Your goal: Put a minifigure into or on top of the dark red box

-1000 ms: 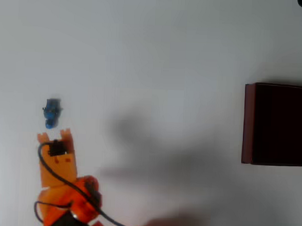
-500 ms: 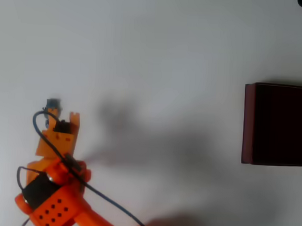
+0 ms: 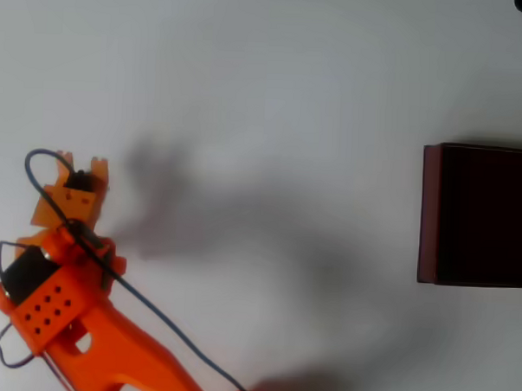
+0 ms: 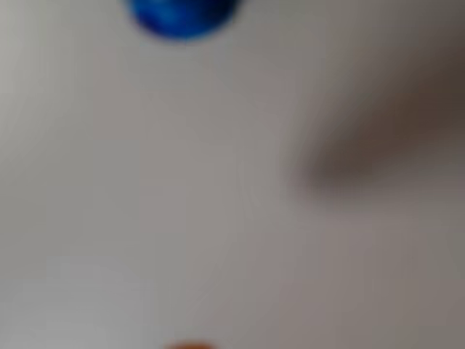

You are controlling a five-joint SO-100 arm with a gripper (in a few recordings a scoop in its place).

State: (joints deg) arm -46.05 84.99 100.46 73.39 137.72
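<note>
orange arm's gripper (image 3: 79,163) low at near left of white bench (image 3: 274,83), poised for pickup; fingers' opening and hold: cannot tell | tiny blue minifigure (image 4: 182,14) blurred at wrist view's top edge | dark red box (image 3: 429,211) well apart, far right, empty

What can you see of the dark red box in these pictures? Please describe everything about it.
The dark red box sits at the right edge of the overhead view, partly cut off by the frame. It is rectangular, with thin maroon walls and a very dark, almost black interior in which nothing can be made out. It appears to be open on top and rests flat on the pale table. Nothing touches it; the orange gripper is far away at the left side.
</note>
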